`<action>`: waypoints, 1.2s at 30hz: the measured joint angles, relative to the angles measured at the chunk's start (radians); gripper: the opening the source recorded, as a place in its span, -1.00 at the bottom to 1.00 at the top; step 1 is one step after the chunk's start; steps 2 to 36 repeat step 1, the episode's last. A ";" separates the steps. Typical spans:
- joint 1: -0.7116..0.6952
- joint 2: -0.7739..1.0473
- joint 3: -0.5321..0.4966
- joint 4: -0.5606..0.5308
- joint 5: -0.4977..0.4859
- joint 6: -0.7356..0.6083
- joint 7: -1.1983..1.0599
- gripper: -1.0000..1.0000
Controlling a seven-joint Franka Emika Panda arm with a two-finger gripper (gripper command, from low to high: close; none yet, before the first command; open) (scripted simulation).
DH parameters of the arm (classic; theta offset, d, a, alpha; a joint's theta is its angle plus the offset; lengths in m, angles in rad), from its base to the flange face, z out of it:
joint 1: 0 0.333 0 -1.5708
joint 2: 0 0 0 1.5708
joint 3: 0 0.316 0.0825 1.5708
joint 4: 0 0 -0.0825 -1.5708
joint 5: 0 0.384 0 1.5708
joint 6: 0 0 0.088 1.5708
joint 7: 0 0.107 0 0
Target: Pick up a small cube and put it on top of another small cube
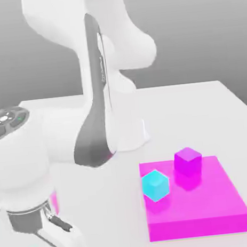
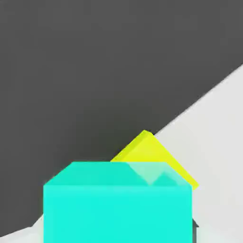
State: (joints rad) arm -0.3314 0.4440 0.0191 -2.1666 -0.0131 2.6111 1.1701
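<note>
Teal cube (image 2: 117,213): picked up, clasped by the gripper (image 2: 117,230) and held aloft near the yellow cube (image 2: 149,151). Lift judged complete; alignment, lowering onto yellow and release still to be done.

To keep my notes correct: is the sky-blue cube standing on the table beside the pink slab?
No, the sky-blue cube rests on top of the pink slab.

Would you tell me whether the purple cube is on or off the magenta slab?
On: the purple cube sits atop the magenta slab, its darker reflection directly beneath.
</note>
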 joint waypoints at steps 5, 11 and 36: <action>0.000 0.000 0.000 0.000 0.000 0.000 0.000 1.00; 0.000 0.000 0.000 0.000 0.000 0.000 0.000 1.00; 0.000 0.000 0.000 0.000 0.000 0.000 0.000 1.00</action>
